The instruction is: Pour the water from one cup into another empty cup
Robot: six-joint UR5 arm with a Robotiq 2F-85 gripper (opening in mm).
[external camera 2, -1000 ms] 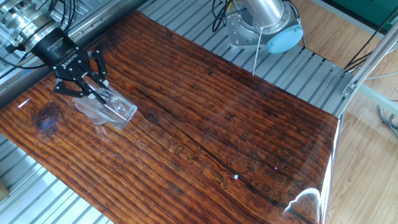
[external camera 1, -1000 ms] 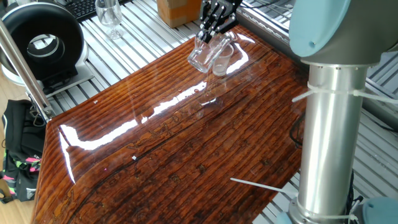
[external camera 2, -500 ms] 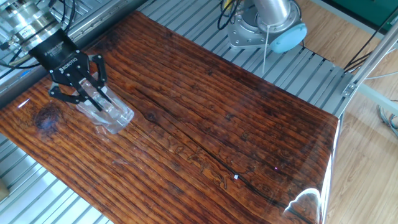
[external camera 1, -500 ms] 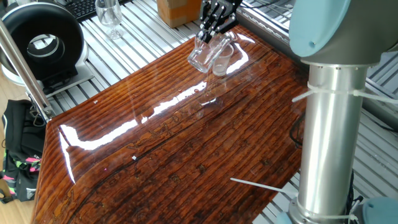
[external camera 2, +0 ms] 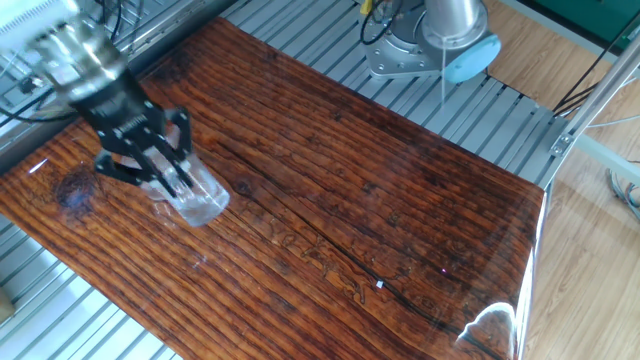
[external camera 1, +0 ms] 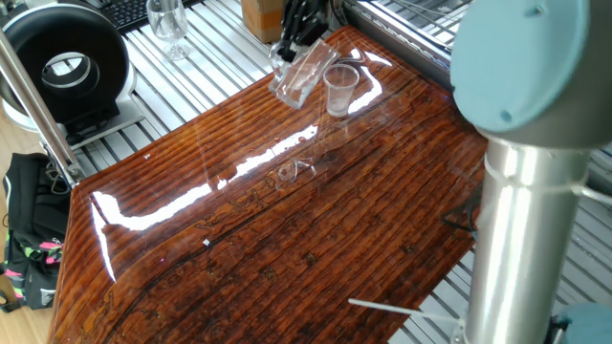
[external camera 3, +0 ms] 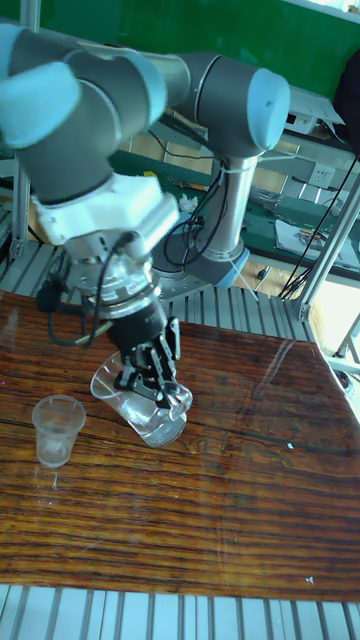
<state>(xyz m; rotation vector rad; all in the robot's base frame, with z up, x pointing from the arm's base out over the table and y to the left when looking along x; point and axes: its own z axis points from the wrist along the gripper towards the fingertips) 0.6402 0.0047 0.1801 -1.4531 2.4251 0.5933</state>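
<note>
My gripper [external camera 3: 150, 383] is shut on the clear tumbler [external camera 3: 140, 408] and holds it tilted well above the wooden table [external camera 3: 200, 520]. In the tall fixed view the smaller cloudy cup [external camera 3: 57, 430] stands upright to the tumbler's left, apart from it. In one fixed view the gripper [external camera 1: 291, 43] comes down from the top edge. There the tumbler [external camera 1: 298, 75] leans beside the small cup [external camera 1: 339, 89] without touching it. In the other fixed view the gripper [external camera 2: 163, 178] and tumbler [external camera 2: 198, 197] are near the left side, and the small cup is not clear. I cannot make out the water.
A stemmed glass [external camera 1: 167, 24] stands on the metal slats beyond the table's far corner, next to a black round device [external camera 1: 65, 72]. A cardboard box [external camera 1: 268, 14] sits behind the gripper. The arm's base column [external camera 1: 521, 229] rises at the table's near right.
The gripper has carried the tilted tumbler away from the small cup, so a gap shows between them. The arm is blurred from moving.
</note>
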